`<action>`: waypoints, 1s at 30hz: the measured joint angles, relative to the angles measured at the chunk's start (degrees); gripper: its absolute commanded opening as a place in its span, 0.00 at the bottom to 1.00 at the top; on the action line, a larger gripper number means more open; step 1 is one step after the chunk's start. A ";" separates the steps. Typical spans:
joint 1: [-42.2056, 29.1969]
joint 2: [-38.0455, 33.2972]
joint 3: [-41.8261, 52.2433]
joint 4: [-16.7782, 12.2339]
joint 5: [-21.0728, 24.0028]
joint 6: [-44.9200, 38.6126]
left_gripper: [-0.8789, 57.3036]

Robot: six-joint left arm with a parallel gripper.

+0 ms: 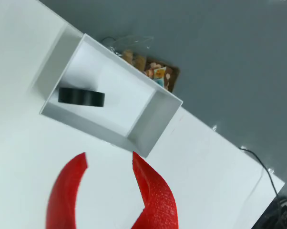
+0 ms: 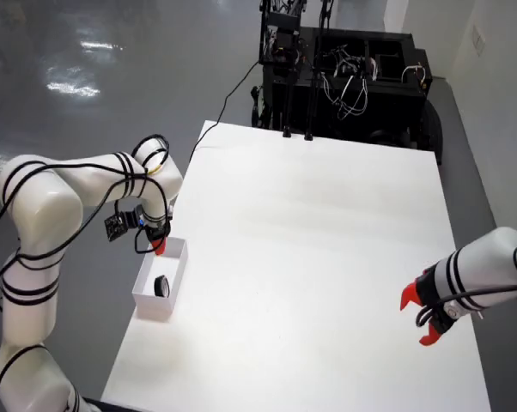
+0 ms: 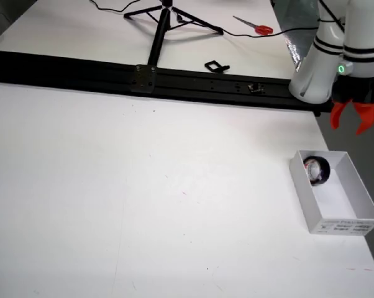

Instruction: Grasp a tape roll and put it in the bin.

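Red-fingered gripper (image 1: 110, 164) spread wide and empty, hovering just outside the white bin (image 1: 148, 126), black tape roll (image 1: 81, 97) inside the bin, standing on its edge against one wall, hole axis level, white desk (image 2: 327, 257) beneath

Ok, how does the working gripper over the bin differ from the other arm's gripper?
The gripper hangs at the bin, where the tape roll lies; the idle gripper sits at the table's right edge in the overhead view. The wrist view shows the first open and empty; the second's jaws look parted too. Both have red fingers.
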 measured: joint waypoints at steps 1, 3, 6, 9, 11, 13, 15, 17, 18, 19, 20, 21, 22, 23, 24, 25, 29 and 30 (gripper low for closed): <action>-0.34 0.06 0.00 0.04 -0.12 0.03 0.21; -1.08 0.18 0.00 0.13 -0.41 0.07 0.15; -2.47 0.41 0.00 0.20 -0.92 0.12 0.04; -4.41 0.71 -0.03 0.30 -1.42 0.16 0.01; -5.82 0.83 -0.05 0.35 -1.74 0.17 0.01; -7.74 0.81 -0.07 0.51 -2.06 0.19 0.01; -9.23 0.60 -0.09 0.63 -2.19 0.20 0.01; -11.22 0.19 -0.11 0.79 -2.28 0.21 0.01; -12.26 -0.04 -0.12 0.87 -2.31 0.22 0.01; -12.99 -0.19 -0.12 0.92 -2.32 0.23 0.01; -14.18 -0.45 -0.14 1.00 -2.33 0.24 0.01; -15.39 -0.66 -0.14 1.04 -2.34 0.25 0.01; -16.29 -0.82 -0.15 1.07 -2.35 0.26 0.01; -17.69 -1.03 -0.16 1.12 -2.35 0.26 0.01; -18.86 -1.19 -0.17 1.14 -2.36 0.26 0.01; -20.33 -1.39 -0.17 1.18 -2.37 0.27 0.01; -25.30 -2.06 -0.18 1.25 -2.38 0.30 0.01; -26.62 -2.28 -0.18 1.26 -2.39 0.32 0.01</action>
